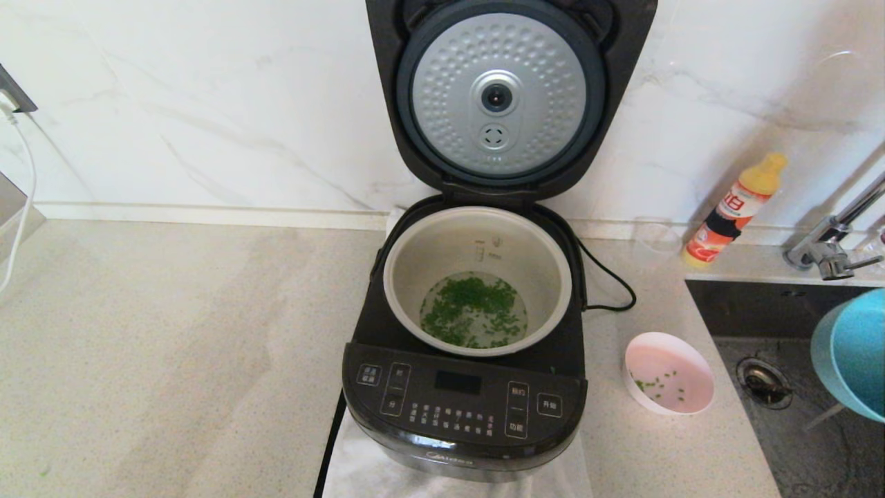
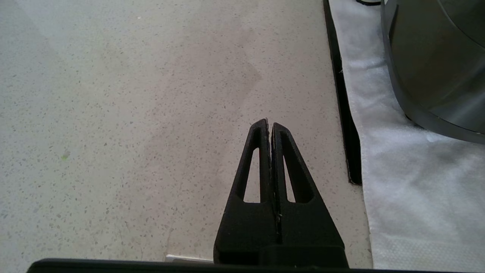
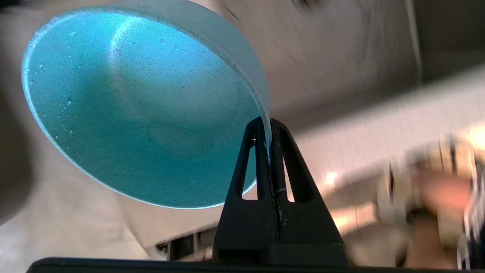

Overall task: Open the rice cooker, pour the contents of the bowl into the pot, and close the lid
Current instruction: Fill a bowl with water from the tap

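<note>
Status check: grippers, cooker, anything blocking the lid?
Right gripper shut on blue bowl rim, over sink. Left gripper shut, parked over counter. Lid up, pot holds water and green bits. Nothing blocking lid.

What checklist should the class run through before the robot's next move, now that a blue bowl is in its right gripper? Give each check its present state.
1. Lid fully raised: ok, the dimpled underside faces forward.
2. Pot has received contents: ok, green bits lie in liquid at its bottom.
3. Blue bowl emptied: ok, only droplets show inside.
4. Right gripper grips the bowl's rim securely: ok, fingers pinch it.
5. Blue bowl clear of the rice cooker: ok, it hangs over the sink.
6. Left gripper out of the way: ok, shut above the counter.
</note>
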### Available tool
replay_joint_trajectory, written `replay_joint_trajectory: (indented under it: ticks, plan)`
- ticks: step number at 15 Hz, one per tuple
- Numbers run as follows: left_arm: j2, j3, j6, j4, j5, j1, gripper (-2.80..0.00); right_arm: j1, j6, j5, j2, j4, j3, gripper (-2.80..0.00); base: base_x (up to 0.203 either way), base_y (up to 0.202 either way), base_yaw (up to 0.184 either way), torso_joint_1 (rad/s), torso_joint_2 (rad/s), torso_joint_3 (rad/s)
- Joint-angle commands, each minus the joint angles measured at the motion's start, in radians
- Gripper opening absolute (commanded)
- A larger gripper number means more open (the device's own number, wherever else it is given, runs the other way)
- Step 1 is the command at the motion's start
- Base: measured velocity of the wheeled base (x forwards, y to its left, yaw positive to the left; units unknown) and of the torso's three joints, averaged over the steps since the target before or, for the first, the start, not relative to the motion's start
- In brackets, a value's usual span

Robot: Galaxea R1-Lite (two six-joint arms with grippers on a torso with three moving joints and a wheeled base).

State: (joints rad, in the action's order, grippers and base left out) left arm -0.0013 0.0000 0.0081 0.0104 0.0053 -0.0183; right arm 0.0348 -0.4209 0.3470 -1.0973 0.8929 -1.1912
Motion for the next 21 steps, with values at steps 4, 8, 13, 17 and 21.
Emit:
replay_joint_trajectory:
  ticks: [4,8,13,17,21]
  plan:
    - [0.0,0.009,0.0,0.0,0.001,0.0,-2.8,-0.347,-0.018,-0.087,-0.215,0.009,0.072,-2.8,0.0,0.0,0.0,0.0,0.0,0.0]
    - [0.0,0.009,0.0,0.0,0.001,0.0,-2.8,-0.59,-0.017,-0.255,-0.351,-0.063,0.081,-2.8,0.0,0.0,0.0,0.0,0.0,0.0]
    - [0.0,0.009,0.0,0.0,0.001,0.0,-2.8,-0.876,-0.011,-0.375,-0.5,-0.208,0.073,-2.8,0.0,0.0,0.0,0.0,0.0,0.0]
    - [0.0,0.009,0.0,0.0,0.001,0.0,-2.8,-1.019,-0.015,-0.482,-0.593,-0.258,0.054,-2.8,0.0,0.0,0.0,0.0,0.0,0.0]
    - [0.0,0.009,0.0,0.0,0.001,0.0,-2.8,-1.115,-0.016,-0.577,-0.688,-0.262,-0.008,-2.8,0.0,0.0,0.0,0.0,0.0,0.0]
